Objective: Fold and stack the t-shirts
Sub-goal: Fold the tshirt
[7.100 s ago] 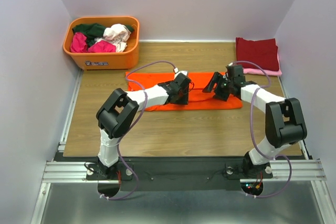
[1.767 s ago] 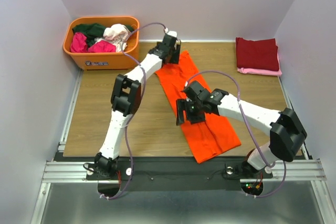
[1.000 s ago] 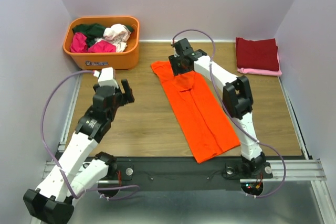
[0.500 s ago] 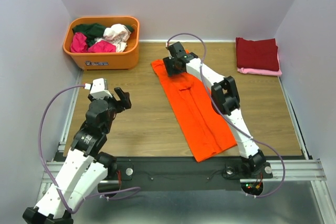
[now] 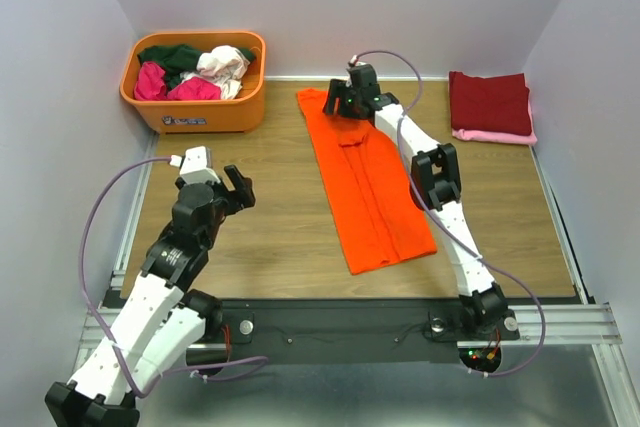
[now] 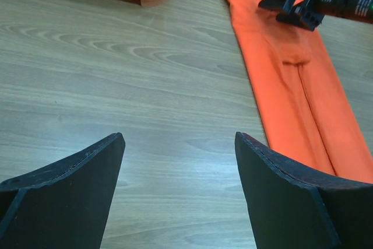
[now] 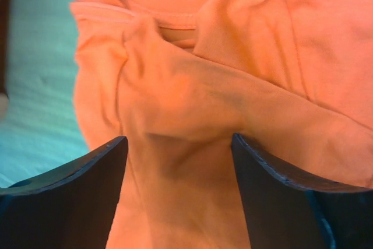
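**Shirt (image 5: pixel 365 187) central, tub (image 5: pixel 200 112) far left, stack (image 5: pixel 490 97) far right**

Loose shirts (image 5: pixel 195 69) lie heaped in the tub, in the table's (image 5: pixel 280 237) far-left corner. The shirt runs far to near. The right gripper (image 5: pixel 345 107) is over its far end. The left gripper (image 5: pixel 238 187) hangs over the table to its left, nearer than the tub.

An orange plastic tub (image 5: pixel 200 112) sits at the wooden table's (image 5: pixel 285 222) far-left corner.
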Controlling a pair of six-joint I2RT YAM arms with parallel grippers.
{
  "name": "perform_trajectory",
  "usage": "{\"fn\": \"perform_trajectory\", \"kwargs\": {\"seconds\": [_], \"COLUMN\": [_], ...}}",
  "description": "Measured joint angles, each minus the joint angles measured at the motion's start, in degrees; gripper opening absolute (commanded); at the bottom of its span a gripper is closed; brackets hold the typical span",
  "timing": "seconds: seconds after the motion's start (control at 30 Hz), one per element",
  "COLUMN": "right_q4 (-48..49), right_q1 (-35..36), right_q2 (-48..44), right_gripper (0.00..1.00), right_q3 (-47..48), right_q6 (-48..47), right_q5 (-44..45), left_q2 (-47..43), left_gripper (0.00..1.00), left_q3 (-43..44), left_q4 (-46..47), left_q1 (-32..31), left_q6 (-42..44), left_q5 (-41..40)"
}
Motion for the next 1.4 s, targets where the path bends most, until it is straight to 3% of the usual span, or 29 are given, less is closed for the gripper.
{"fn": "perform_trajectory", "kwargs": {"seconds": [0.17, 0.27, 0.5, 0.7, 0.87, 1.07, 1.23, 1.4], "right_q4": [2.05, 2.58, 0.39, 3.04, -0.11, -6.84, -10.69, -11.1], "right_q1": [-3.45, -4.26, -4.13, -4.22, -5.81, -6.16, -6.16, -6.16], "right_q2": [0.5, -2.05, -29.42, -62.82, -78.12, -85.64, -91.97, -94.47], "right_gripper": [0.83, 0.83, 0.81, 0.73, 0.69, 0.62, 0.56, 0.56], "right_q3": [0.79, -3.34, -34.47, -61.0, -78.23, -92.83, -99.67, -103.41], "right_q6": [2.19, 1.2, -2.82, -1.95, 0.28, 2.05, 3.3, 4.17], "right_q5": [-2.71, -3.04, -0.24, 5.03, 6.6, 6.56, 6.38, 5.22], "left_q2": [2.51, 4.94, 15.93, 28.24, 35.95, 47.56, 58.1, 60.7], "left_gripper": [0.88, 0.88, 0.83, 0.77, 0.7, 0.63, 0.59, 0.59], "left_q3": [0.0, 0.0, 0.22, 4.33, 8.76, 14.95, 20.55, 21.14], "left_q4": [0.04, 0.55, 1.64, 1.29, 0.42, -1.03, -4.52, -8.63], "left_q1": [0.0, 0.0, -3.04, -13.4, -19.96, -28.65, -35.23, -36.63], "left_q6": [-0.83, -2.05, -8.44, -17.38, -23.91, -29.64, -32.41, -34.58], "left_q5": [2.73, 5.99, 15.96, 20.11, 20.22, 18.56, 15.98, 13.94]}}
